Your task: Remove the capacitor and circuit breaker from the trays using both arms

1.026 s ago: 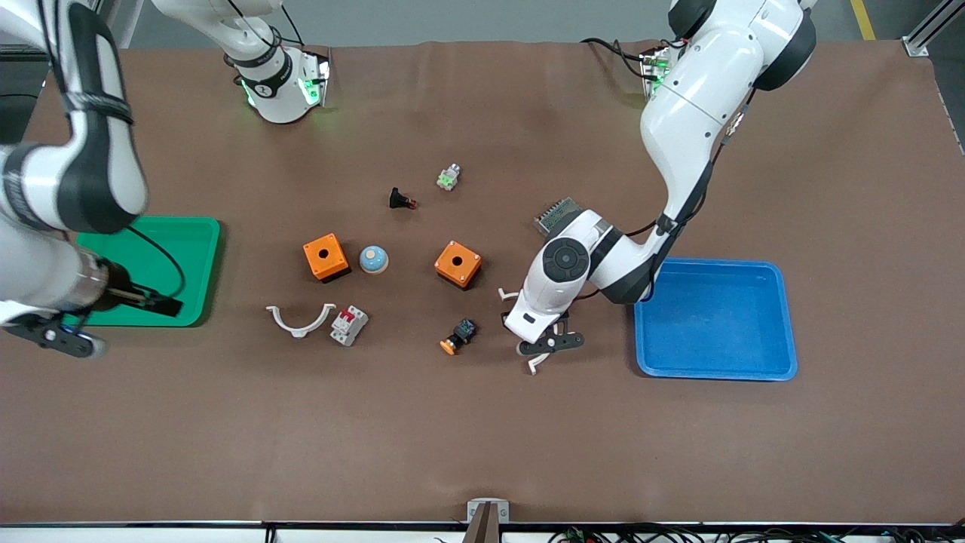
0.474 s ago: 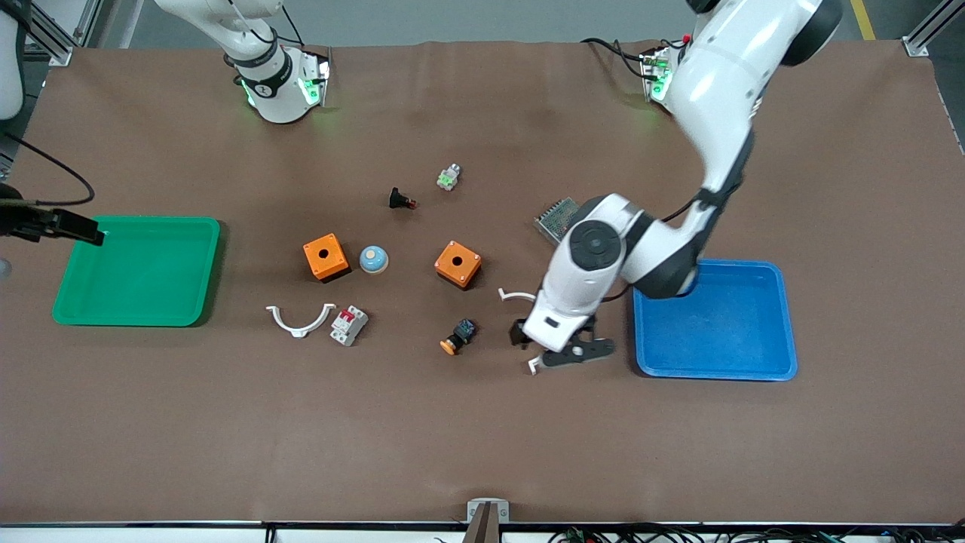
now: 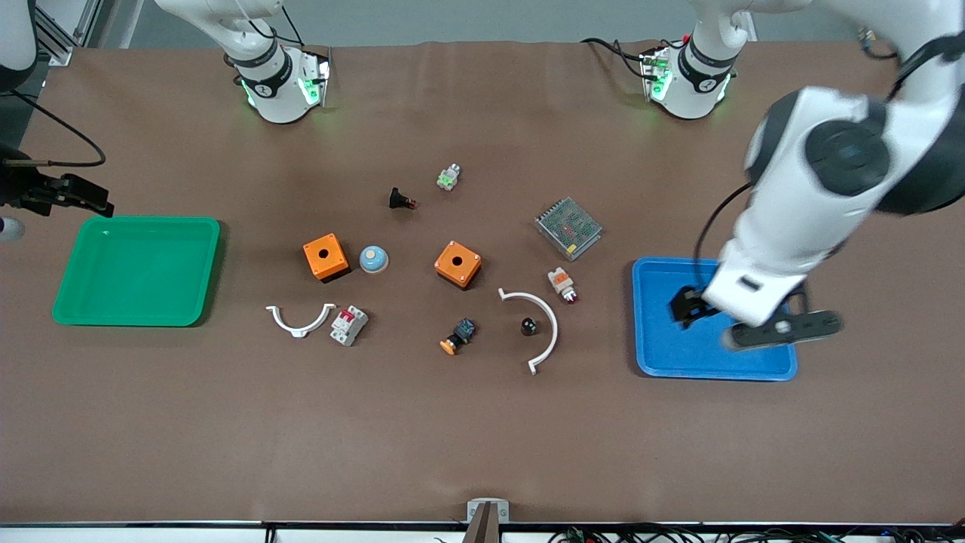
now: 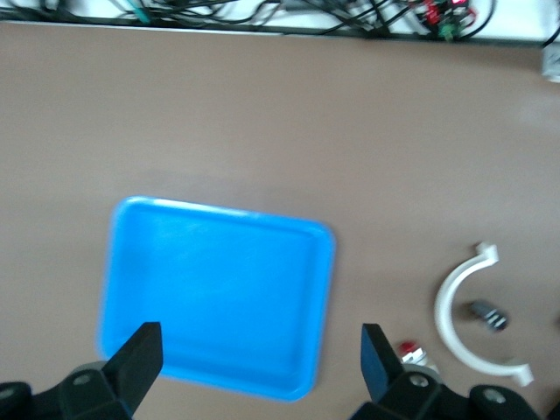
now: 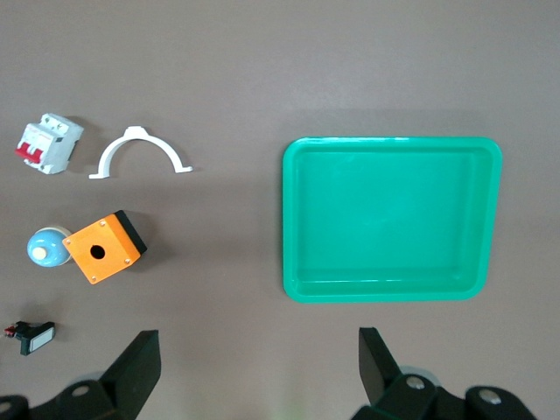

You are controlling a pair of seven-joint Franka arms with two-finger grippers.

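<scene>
I see my left gripper (image 3: 735, 320) up in the air over the blue tray (image 3: 776, 369), at the left arm's end of the table. Its fingers (image 4: 140, 354) are spread wide and hold nothing; the tray under them has nothing in it.

My right gripper (image 3: 75, 197) hangs over the table edge at the right arm's end, high up beyond the green tray's back corner. Its fingers (image 5: 136, 363) are also wide apart and hold nothing.

The capacitor (image 3: 529, 326) lies on the brown table (image 3: 482, 437), inside the curve of a white curved clip (image 3: 549, 324), between the blue tray and the button with the orange cap (image 3: 457, 336).

The breaker (image 3: 349, 325) lies toward the green tray, just beside a second white clip (image 3: 300, 320) and nearer to the front camera than an orange box (image 3: 326, 257).
</scene>
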